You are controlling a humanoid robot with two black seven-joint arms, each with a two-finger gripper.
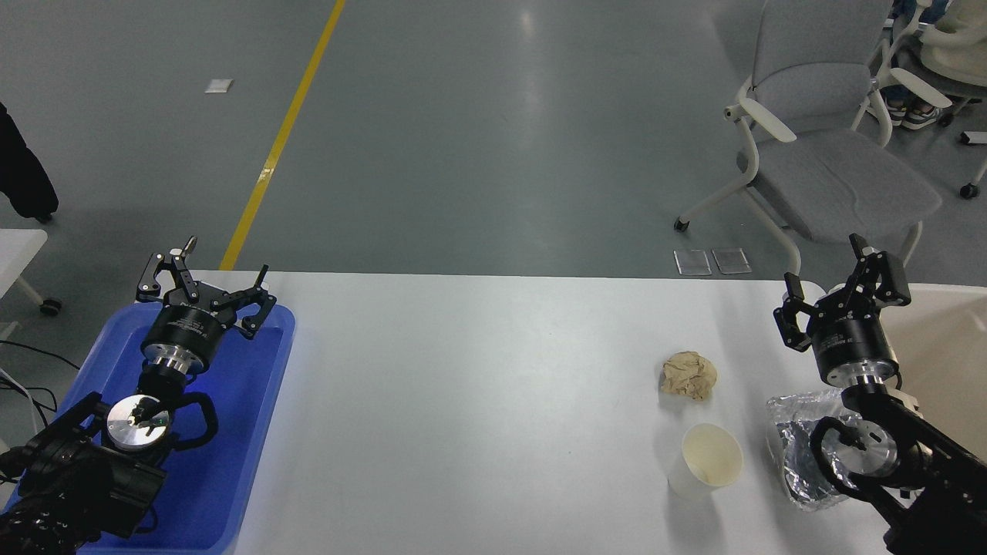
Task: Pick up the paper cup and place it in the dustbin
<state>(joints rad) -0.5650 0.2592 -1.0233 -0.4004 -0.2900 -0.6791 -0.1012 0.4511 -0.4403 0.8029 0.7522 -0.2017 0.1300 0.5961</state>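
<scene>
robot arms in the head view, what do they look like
Both arms are black with looping black cables and a round silver joint cap near each wrist. A silver ring joins each wrist to a black cylindrical body with small white print. The left pincer and right pincer are black linkage fingers.

bright overhead light | glare on floor (532, 31) | soft shadows | sharp focus

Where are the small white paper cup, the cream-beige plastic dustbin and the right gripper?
white paper cup (711, 459), head view, cream inside
cream-beige dustbin (944, 356), head view, inner wall
right gripper (842, 287), head view, between fingertips
</scene>
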